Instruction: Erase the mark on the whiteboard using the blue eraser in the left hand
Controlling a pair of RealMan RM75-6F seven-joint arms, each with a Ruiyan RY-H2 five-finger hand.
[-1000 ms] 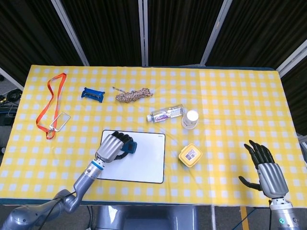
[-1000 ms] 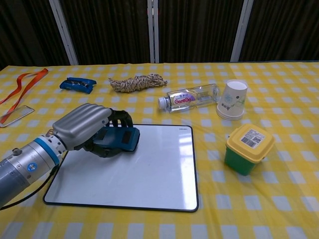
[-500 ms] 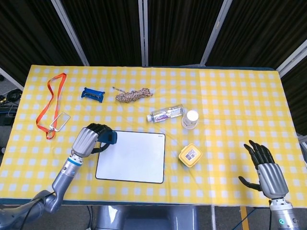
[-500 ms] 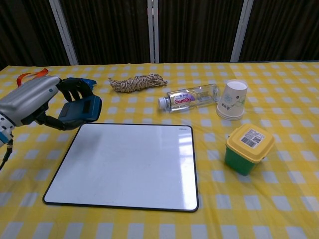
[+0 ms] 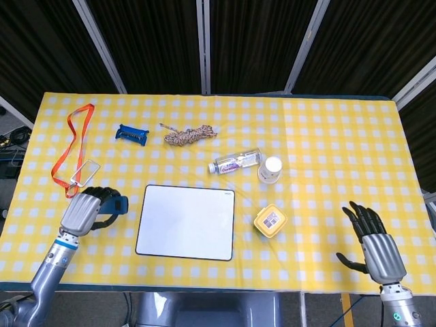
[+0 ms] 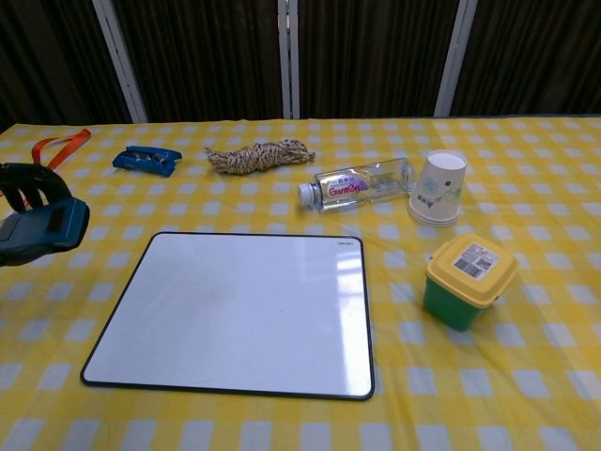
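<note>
Left hand (image 5: 87,210) curled around eraser (image 5: 116,204), beside board (image 5: 185,222), clean-looking. Right hand (image 5: 376,245) splayed, idle. Risk: loose hold dropping eraser onto lanyard (image 5: 73,146).

The whiteboard (image 5: 186,222) lies flat on the checked cloth, black-rimmed, its white face showing no mark. The blue eraser (image 5: 114,204) sits gripped in the left hand (image 5: 85,212), just left of the board and apart from it
</note>
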